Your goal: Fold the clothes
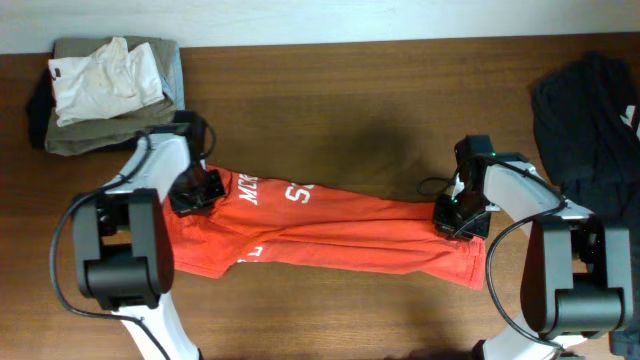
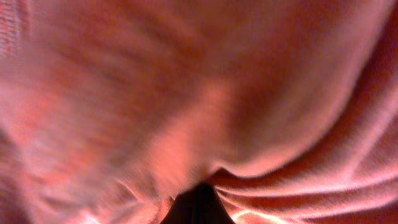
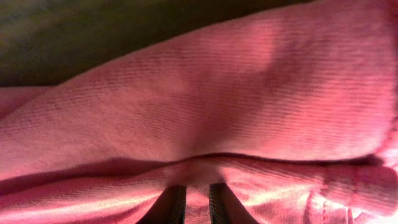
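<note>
The red-orange T-shirt (image 1: 330,232) with white lettering lies stretched in a long band across the middle of the table. My left gripper (image 1: 196,192) is at its left end near the lettering; in the left wrist view red cloth (image 2: 205,93) fills the frame and the jaws (image 2: 198,208) show as one dark closed tip in the fabric. My right gripper (image 1: 456,218) is at the shirt's right end. In the right wrist view its two dark fingers (image 3: 198,202) stand slightly apart at a fold of the red cloth (image 3: 236,118).
A white top (image 1: 105,78) lies on khaki-grey folded garments (image 1: 110,125) at the back left corner. A black garment (image 1: 585,110) lies at the back right. Bare brown table (image 1: 350,110) shows behind the shirt.
</note>
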Tool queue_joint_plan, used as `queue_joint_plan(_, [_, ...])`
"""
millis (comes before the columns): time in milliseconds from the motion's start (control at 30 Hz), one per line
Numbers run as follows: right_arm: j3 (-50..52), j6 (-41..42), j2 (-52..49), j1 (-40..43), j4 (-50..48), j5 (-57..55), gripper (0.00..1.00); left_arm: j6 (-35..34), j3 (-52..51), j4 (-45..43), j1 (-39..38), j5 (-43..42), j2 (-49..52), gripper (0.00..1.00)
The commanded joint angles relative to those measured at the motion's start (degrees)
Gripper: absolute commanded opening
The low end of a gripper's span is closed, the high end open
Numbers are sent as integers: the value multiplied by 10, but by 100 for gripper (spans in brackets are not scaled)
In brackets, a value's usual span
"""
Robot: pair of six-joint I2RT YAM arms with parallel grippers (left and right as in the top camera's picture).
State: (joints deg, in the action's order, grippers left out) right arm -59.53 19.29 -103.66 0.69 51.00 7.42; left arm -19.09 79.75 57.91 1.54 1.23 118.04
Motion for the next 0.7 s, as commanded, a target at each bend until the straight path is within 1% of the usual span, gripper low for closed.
queue_joint_plan(0, [9,5,-8,-3,-31,-5,18,-21,-10,-31,75,41,49,0])
queue_joint_plan(133, [8,5,-21,-3,-61,-5,18,-20,-10,-34,141,42,49,0])
queue_joint_plan(233, [4,0,-21,-3,-69,-6,18,-21,-10,-42,176,63,49,0])
queue_joint_plan(333, [-16,-6,-21,-3,-69,-10,19,-21,-10,-50,215,66,49,0])
queue_joint_plan(400, [-36,-6,-21,-3,-68,-10,22,-21,-9,-59,234,66,49,0])
queue_joint_plan(433, [-68,-9,-21,-3,-45,-10,26,-21,-4,-60,249,64,48,0])
queue_joint_plan(500, [-106,-10,-21,-3,-12,-15,27,-21,6,-52,256,62,44,0])
queue_joint_plan(533, [-137,-13,-21,-2,18,-23,37,-21,16,-42,257,55,37,0])
queue_joint_plan(567, [-152,-23,-21,-2,33,-23,52,-21,26,-31,257,49,31,1])
queue_joint_plan(600, [-170,-30,-21,3,52,-23,70,-20,39,-19,256,40,18,2])
queue_joint_plan(633, [-181,-30,-21,11,63,-17,75,-20,49,-11,254,38,2,6])
queue_joint_plan(667, [-181,-32,-21,20,65,-9,76,-20,55,-7,252,38,-14,24])
